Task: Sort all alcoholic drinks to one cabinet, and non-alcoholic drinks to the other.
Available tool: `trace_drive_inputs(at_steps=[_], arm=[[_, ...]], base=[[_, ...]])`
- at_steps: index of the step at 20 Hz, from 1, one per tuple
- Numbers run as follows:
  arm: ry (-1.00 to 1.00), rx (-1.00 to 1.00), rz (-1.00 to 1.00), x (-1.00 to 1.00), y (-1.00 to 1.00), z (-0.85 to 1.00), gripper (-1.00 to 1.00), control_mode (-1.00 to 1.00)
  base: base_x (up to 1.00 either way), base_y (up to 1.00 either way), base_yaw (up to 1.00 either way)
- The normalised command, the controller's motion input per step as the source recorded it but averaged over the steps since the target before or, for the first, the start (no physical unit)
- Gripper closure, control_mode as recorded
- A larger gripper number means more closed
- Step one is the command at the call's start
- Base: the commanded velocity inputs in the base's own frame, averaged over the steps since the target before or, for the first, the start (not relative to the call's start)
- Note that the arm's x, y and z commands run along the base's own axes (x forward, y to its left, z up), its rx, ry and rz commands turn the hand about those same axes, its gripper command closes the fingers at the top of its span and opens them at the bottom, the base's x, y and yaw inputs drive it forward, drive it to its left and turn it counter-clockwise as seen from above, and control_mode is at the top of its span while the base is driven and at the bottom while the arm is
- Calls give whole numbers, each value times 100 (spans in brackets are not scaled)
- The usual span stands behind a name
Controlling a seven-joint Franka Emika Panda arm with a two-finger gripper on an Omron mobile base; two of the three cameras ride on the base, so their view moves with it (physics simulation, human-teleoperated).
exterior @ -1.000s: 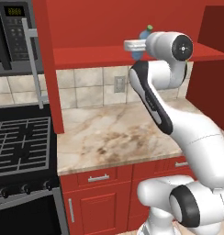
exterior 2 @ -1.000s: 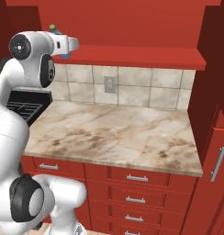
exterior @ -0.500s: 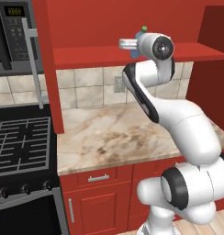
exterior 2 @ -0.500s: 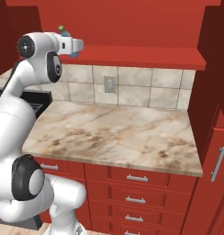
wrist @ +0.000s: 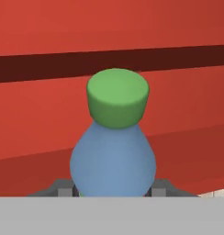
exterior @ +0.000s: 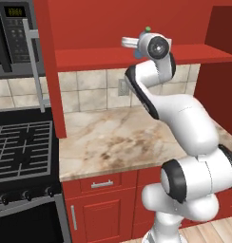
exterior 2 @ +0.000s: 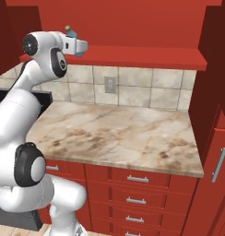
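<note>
Here, at the far left of the left base view, a microwave [exterior: 15, 35] is hanging above a black stove [exterior: 20, 147]. Next comes the marble counter [exterior: 113, 137] with its tiled backsplash [exterior: 89, 88] and a wall outlet [exterior: 122, 86], and red drawers [exterior 2: 133, 179] are sitting beneath it. Further right, the white arm is reaching up to the red upper cabinet [exterior: 118, 26], its hand above the cabinet's bottom edge. The gripper [wrist: 113, 190] is clamping its 2 fingers on the blue plastic bottle [wrist: 113, 160], whose green cap [wrist: 117, 96] is pointing up. In the right base view the bottle's cap is showing just above the hand, close against the cabinet front.
</note>
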Motion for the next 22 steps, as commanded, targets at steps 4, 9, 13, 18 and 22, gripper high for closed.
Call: trace_drive_inputs(at_steps=[4, 9, 13, 18, 22], arm=[[5, 8, -3, 28, -1, 0, 100, -100], [8, 10, 0, 31, -2, 0, 100, -100], [11, 8, 0, 38, -2, 0, 100, -100], [7, 4, 0, 37, -1, 0, 100, -100], [0, 0, 0, 34, 0, -6, 100, -100]], base=[[0, 0, 0], [0, 0, 0], [0, 0, 0], [0, 0, 0], [0, 0, 0]])
